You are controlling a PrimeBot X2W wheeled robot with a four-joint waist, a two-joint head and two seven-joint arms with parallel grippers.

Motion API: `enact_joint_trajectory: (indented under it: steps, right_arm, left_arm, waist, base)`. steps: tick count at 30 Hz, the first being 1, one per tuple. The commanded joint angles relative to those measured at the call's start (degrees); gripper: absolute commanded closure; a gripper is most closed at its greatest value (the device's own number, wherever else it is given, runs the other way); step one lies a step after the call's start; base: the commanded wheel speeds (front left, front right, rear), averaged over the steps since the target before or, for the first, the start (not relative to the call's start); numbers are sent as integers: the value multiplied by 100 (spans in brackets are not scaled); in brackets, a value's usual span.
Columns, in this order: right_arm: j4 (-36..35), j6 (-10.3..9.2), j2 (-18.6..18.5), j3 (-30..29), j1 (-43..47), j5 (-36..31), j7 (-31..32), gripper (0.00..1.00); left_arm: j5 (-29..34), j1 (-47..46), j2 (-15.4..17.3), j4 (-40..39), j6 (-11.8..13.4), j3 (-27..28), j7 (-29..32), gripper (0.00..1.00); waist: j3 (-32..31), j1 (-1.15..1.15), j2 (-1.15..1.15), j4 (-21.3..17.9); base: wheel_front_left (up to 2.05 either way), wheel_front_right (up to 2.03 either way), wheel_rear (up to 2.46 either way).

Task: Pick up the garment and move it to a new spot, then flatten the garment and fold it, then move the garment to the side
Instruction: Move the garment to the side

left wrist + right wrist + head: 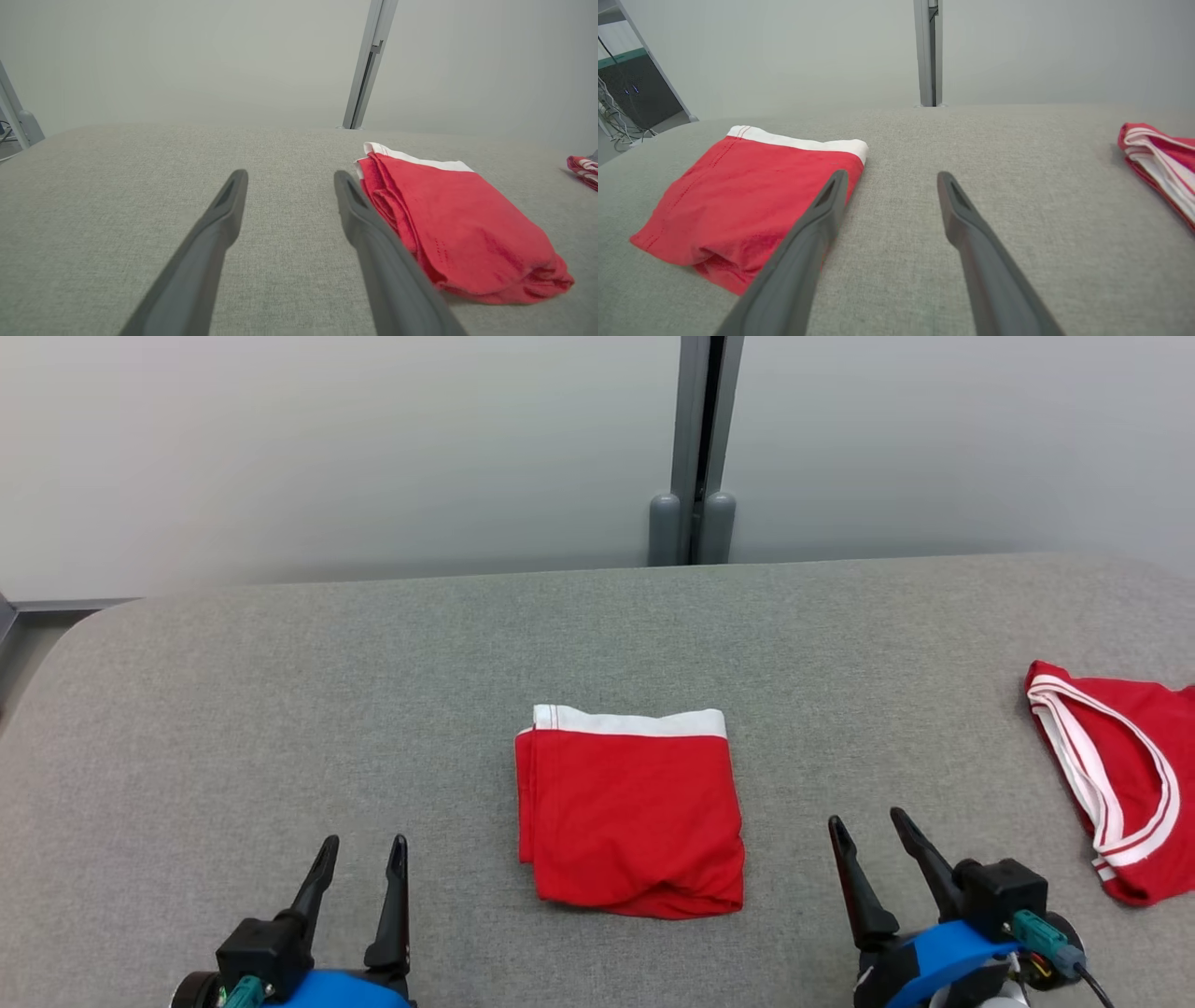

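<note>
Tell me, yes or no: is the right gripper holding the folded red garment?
No, the right gripper stands open beside the folded red garment, its fingers empty and apart from the cloth.

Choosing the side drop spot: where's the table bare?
Widest free patch: table left of the folded garment, out to the left edge, beyond the left hand. Also the strip between it and the second red garment, beyond the right hand, and the far band along the wall. Crowded at the right edge.

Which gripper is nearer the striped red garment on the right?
Right. The right gripper sits just left of the striped garment; the left gripper is far off, past the folded garment.
</note>
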Motion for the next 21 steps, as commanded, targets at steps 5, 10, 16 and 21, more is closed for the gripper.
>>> enact_joint_trajectory:
  steps: [5,10,16,21]
  right_arm:
    - [130,0,-2,-408,282,2,-19,0]
    - [193,0,-4,-480,369,51,-19,0]
    - [214,0,-6,-443,301,75,-19,0]
    - [416,0,-7,-212,134,185,-19,0]
  left_arm:
    - [130,300,-71,70,16,201,-12,0]
    - [179,424,-107,127,16,236,-12,0]
    - [172,404,-144,139,16,165,-11,0]
    - [136,278,-158,128,16,57,-11,0]
  waist:
    - [-128,1,0,-156]
    - [-153,1,0,-206]
    - [-142,1,0,-179]
    - [-43,1,0,-67]
  base:
    - [0,0,0]
    - [0,0,0]
    - [0,0,0]
    - [0,0,0]
